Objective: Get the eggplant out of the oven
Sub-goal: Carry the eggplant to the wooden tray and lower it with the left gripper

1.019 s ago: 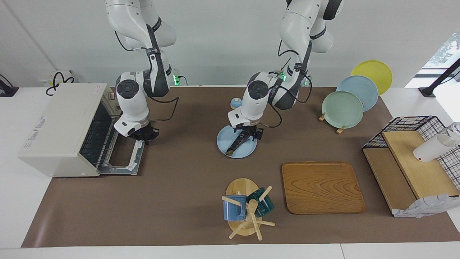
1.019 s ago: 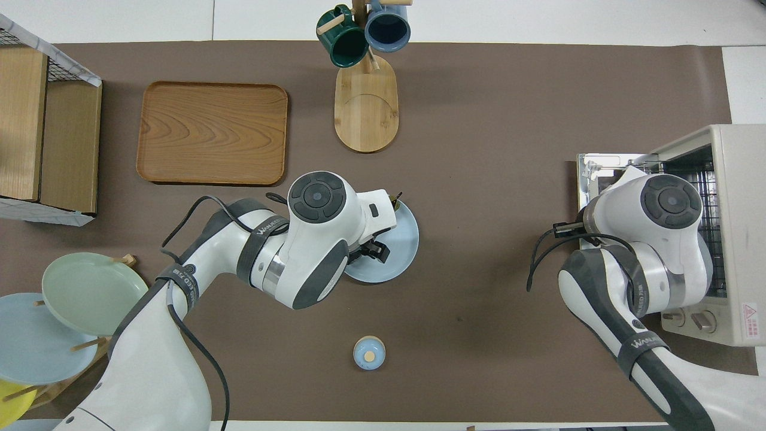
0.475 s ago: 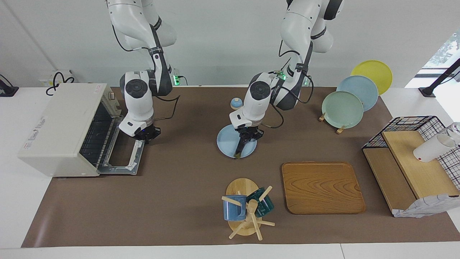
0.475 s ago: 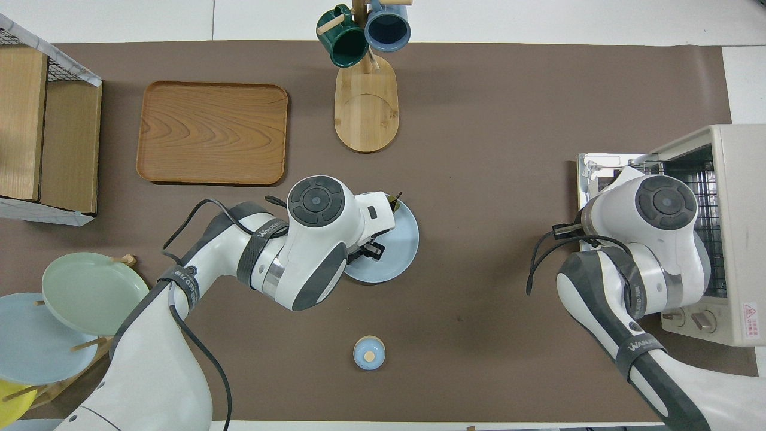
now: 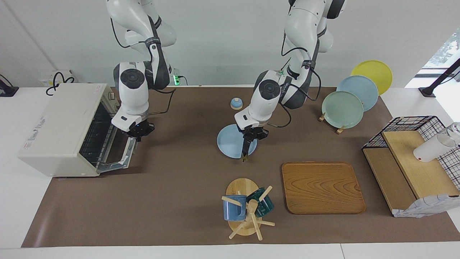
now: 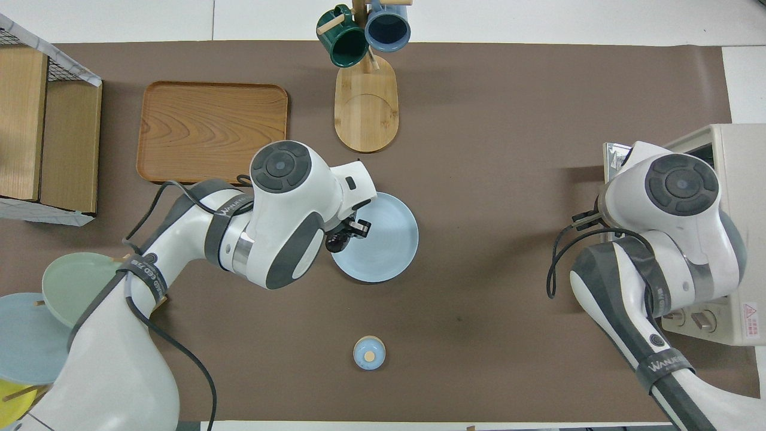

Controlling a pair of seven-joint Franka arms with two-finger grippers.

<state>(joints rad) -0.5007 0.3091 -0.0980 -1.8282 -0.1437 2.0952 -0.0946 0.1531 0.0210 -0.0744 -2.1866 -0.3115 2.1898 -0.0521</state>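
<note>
The toaster oven (image 5: 63, 129) is seen at the right arm's end of the brown mat (image 5: 172, 201), its drop-down door (image 5: 120, 155) half raised. The door's top edge is pushed by the closed right gripper (image 5: 139, 136), evidently for swinging it shut. A light blue plate (image 5: 233, 141) is noted near the mat's centre. Over its edge the eggplant (image 5: 246, 148) is held level, stem tip toward the mug stand, clamped by the closed left gripper (image 5: 252, 135). The eggplant is thus judged out of the oven, lifted clear of the plate, perhaps for repositioning.
</note>
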